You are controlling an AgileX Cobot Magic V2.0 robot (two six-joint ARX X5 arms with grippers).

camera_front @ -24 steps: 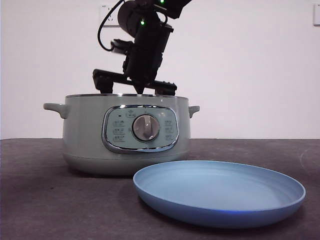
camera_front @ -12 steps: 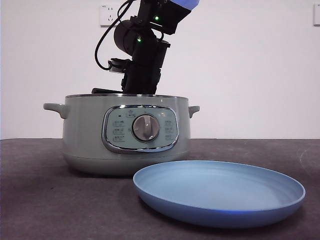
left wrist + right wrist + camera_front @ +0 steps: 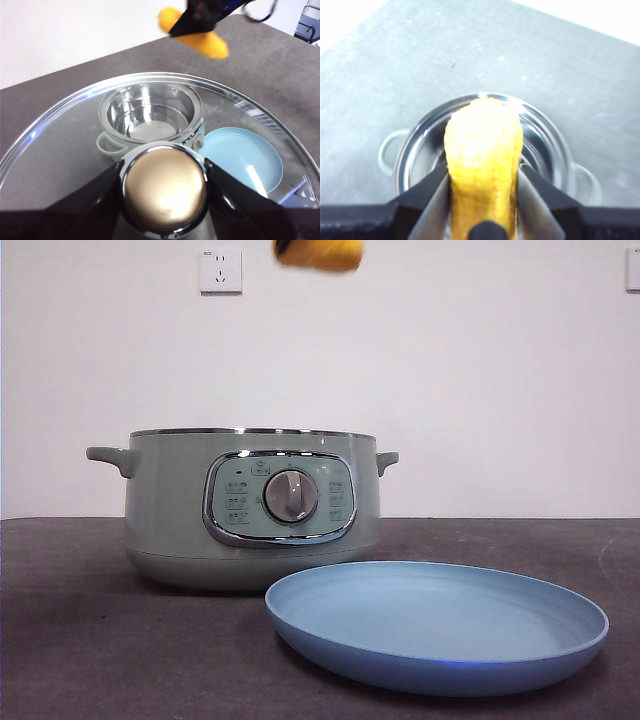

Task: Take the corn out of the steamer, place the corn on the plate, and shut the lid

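Corn (image 3: 483, 165) clamped between right gripper (image 3: 482, 192) jaws, raised high above open steamer (image 3: 250, 505). Left gripper (image 3: 164, 185) jaws closed on knob of lid (image 3: 60, 135), held aloft over steamer. Plate (image 3: 437, 625) on table (image 3: 80, 640), just beside steamer.

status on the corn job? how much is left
Done: the corn is out of the steamer, clamped in the right hand high above the open, empty-looking pot. In hand: the left hand holds the lid by its knob, up above the steamer. Left: set the corn on the plate, which is bare, then put the lid on.
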